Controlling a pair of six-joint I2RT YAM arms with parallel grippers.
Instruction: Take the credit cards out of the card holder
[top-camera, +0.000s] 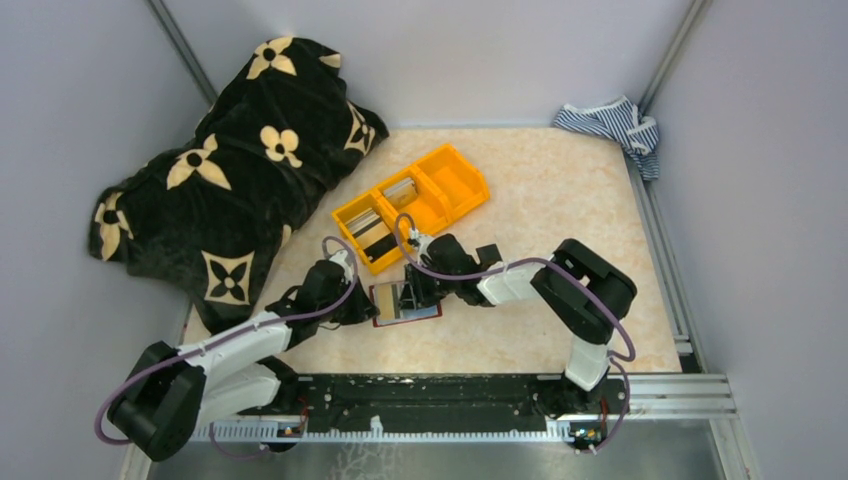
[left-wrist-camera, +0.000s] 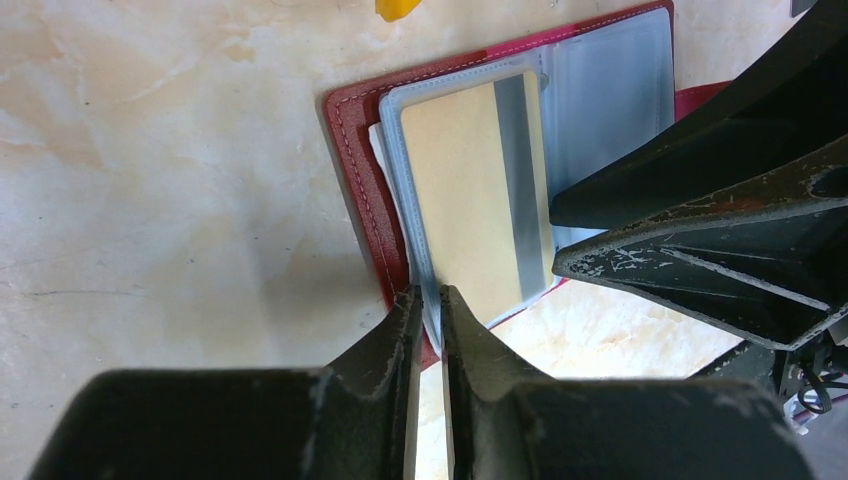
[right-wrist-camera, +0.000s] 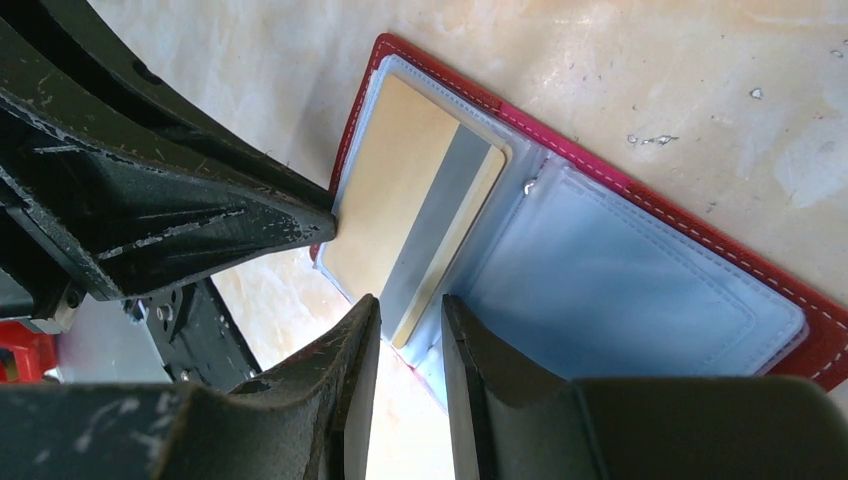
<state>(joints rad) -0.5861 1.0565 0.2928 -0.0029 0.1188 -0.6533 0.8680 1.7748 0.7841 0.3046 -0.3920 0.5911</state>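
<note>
Your left claw (left-wrist-camera: 427, 300), scuffed black plastic, is all but closed; its tips pinch the near edge of the card holder (left-wrist-camera: 352, 150), where the pale blue sleeve meets the stitched dark red cover. Your right claw (right-wrist-camera: 405, 320) stands partly open, with a corner of the credit card (left-wrist-camera: 460, 190) and its sleeve in the gap; whether the pads bear on it cannot be told. That card is matte beige with a grey stripe along its length, and lies in a translucent blue plastic pocket with seamed edges. The card holder lies open and flat on the cream, marble-veined counter (left-wrist-camera: 150, 200), between your two claws and just on the near side of the orange bin (top-camera: 455, 185); the bin is glossy plastic with three compartments, and grey and dark cards (top-camera: 365, 228) rest in two of them. A black plush blanket (top-camera: 230, 160) with cream flower motifs is heaped at far left; a blue-and-white striped cloth (top-camera: 610, 125) sits crumpled in the far right corner.
</note>
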